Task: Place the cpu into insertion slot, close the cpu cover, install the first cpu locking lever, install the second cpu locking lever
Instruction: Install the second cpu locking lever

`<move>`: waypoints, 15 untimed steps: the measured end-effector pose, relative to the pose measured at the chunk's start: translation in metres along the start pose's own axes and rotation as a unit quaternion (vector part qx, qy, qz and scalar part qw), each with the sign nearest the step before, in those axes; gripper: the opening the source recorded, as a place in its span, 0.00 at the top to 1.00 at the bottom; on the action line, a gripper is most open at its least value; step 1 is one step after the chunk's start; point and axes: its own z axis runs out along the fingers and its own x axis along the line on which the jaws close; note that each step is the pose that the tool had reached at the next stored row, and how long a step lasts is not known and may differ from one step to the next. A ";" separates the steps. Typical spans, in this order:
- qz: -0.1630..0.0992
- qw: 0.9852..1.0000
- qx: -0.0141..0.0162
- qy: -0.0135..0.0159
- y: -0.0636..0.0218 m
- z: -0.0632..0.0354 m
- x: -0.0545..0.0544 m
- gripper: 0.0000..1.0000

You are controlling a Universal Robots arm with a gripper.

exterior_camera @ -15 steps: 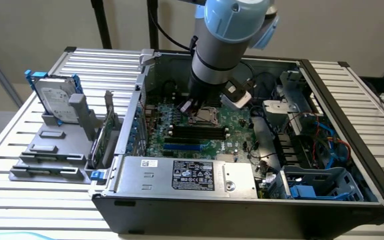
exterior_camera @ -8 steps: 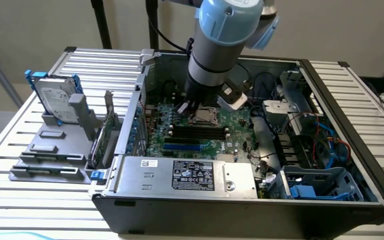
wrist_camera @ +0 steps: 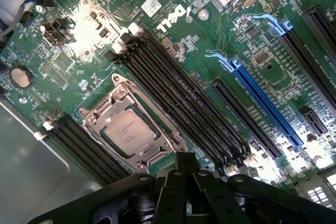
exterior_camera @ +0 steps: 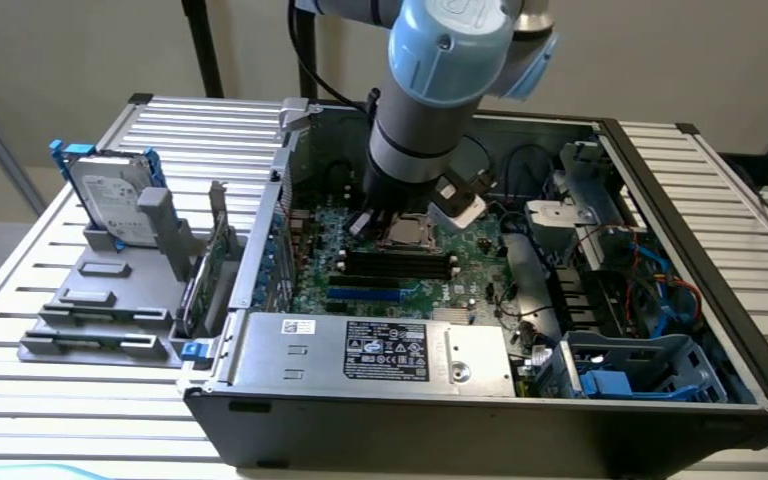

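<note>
The cpu lies flat inside the insertion slot on the green motherboard. Its silvery top shows through the window of the cpu cover, which lies folded down flat around the chip. My gripper hangs just above the board beside the socket's corner. Its black fingers are shut together with nothing between them. In the exterior view the arm reaches down into the open computer case, and the gripper stands right at the socket.
Long black memory slots flank the socket, and a blue expansion slot lies further off. The power supply fills the case's front. A hard drive stands in a grey holder outside on the exterior view's left. Cables and a drive cage crowd the exterior view's right.
</note>
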 end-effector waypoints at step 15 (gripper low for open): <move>-0.001 1.000 -0.001 0.001 -0.0046 0.0148 -0.001 0.89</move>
